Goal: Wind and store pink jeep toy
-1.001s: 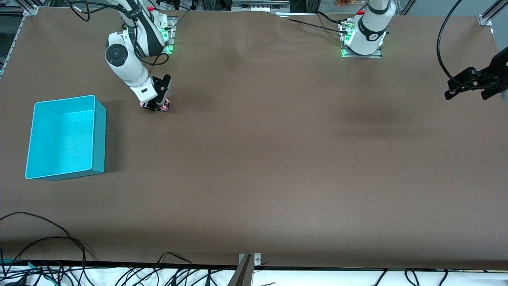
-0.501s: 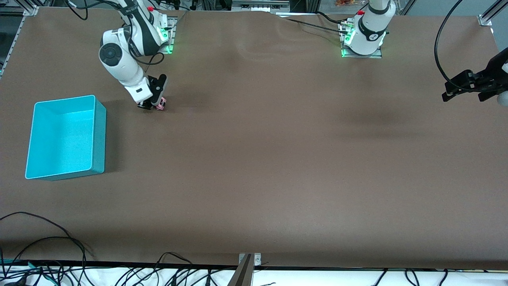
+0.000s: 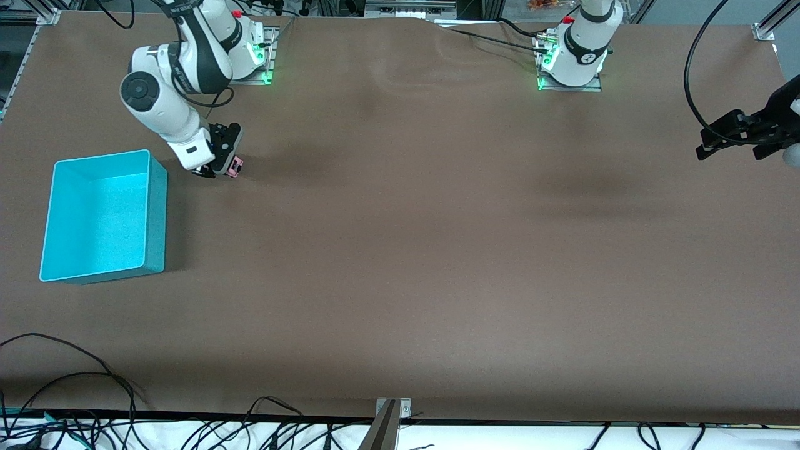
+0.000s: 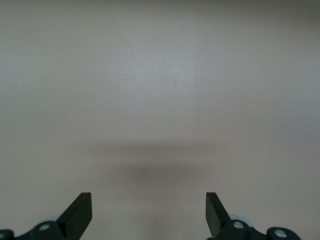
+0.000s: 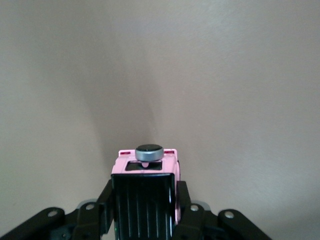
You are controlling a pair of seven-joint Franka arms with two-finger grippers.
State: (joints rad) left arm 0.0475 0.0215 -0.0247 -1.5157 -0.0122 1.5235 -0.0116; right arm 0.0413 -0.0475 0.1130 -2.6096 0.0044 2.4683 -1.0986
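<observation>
Two arms in front view: right hand gripped small pink jeep toy with black ribbed roof beside open turquoise plastic bin. Left wrist: left hand wide, waiting over brown table. Right wrist: narrow side grip; jeep could slip during transfer.

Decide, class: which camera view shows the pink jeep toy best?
The right wrist view: the pink jeep toy shows clearly at the bottom centre, clamped in the right gripper. The front view shows only a pink speck; the left wrist view shows none of it.

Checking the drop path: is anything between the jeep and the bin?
Nothing visible. The right gripper holds the jeep beside the bin, with only bare table between them. The left gripper waits open at the left arm's end of the table.
</observation>
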